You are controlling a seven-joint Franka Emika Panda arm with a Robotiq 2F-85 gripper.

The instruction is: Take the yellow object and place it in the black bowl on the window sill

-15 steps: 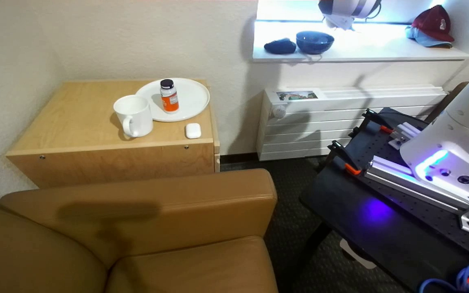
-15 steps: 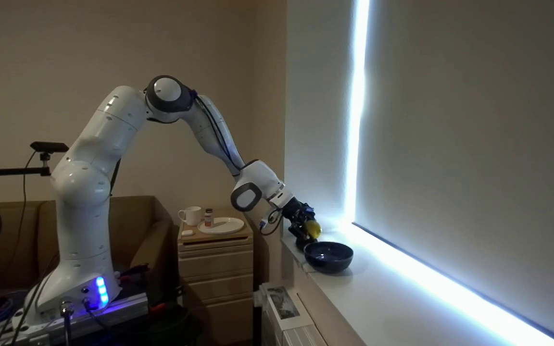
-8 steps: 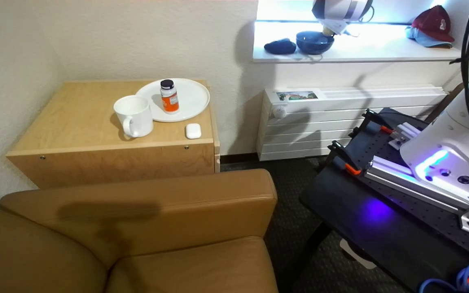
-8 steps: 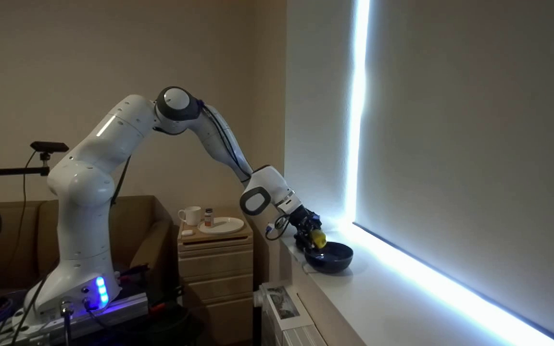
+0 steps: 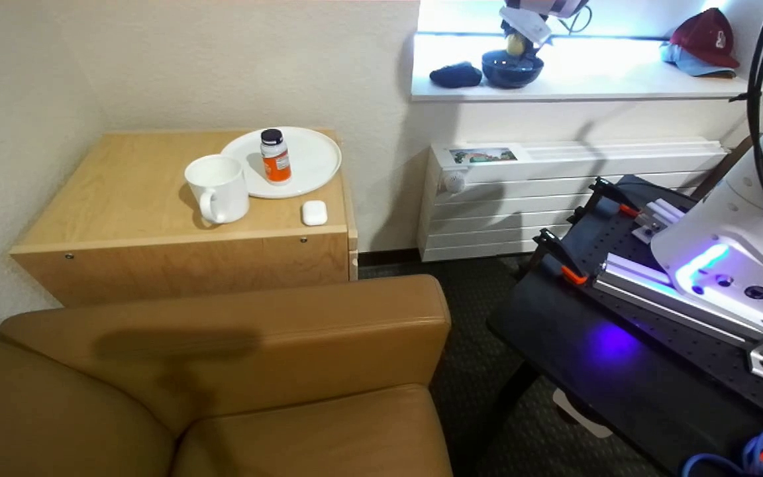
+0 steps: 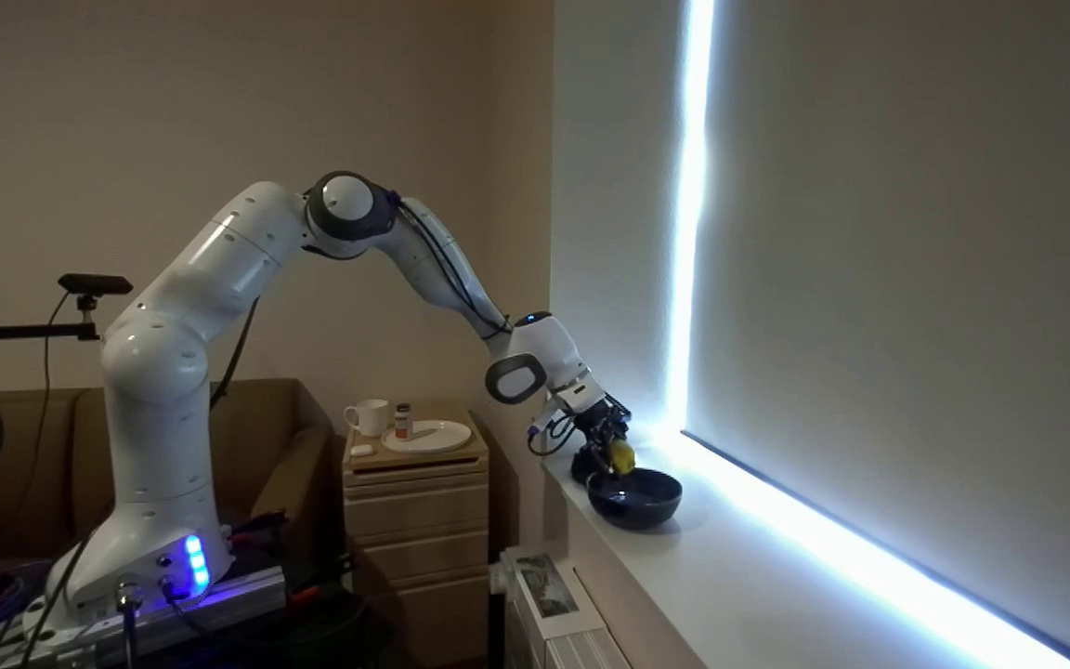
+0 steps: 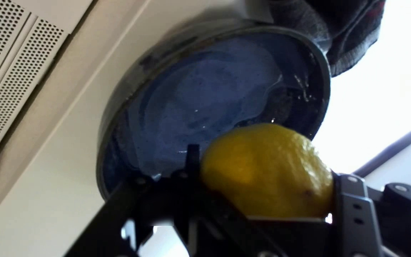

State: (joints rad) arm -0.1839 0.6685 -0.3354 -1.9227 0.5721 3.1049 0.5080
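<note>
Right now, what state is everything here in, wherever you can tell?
Gripper, shut on the lemon
Lemon, held over the black bowl, not yet released
Black bowl, upright on the window sill
White mug, upright
Bottle, upright on the plate, capped
Base lights, glowing blue
Window blind, lowered

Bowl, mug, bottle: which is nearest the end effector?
The dark bowl on the sill: the end effector holds the lemon above it; mug stands on the cabinet, bottle on the plate.
</note>
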